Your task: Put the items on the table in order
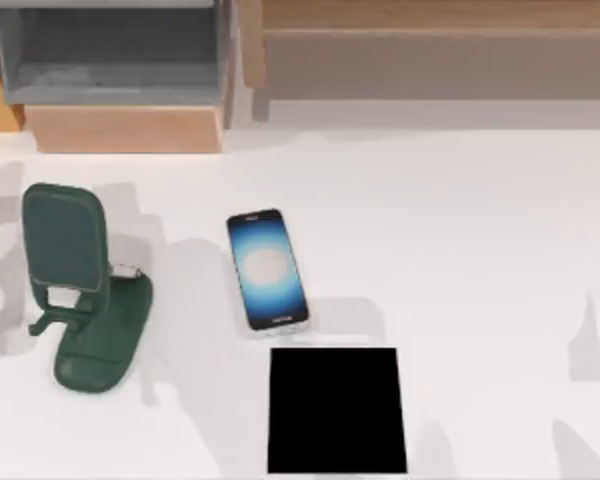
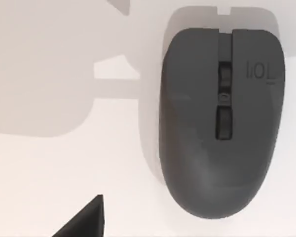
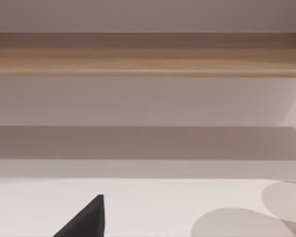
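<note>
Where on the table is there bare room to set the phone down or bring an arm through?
The widest bare stretch of the table lies right of the smartphone and black pad, below the shelf unit. A narrower strip separates the green stand from the smartphone. The smartphone and pad sit close together.

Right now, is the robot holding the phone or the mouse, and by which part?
Nothing looks held. The smartphone lies flat on the table, and the mouse rests on it too, with nothing touching either.
</note>
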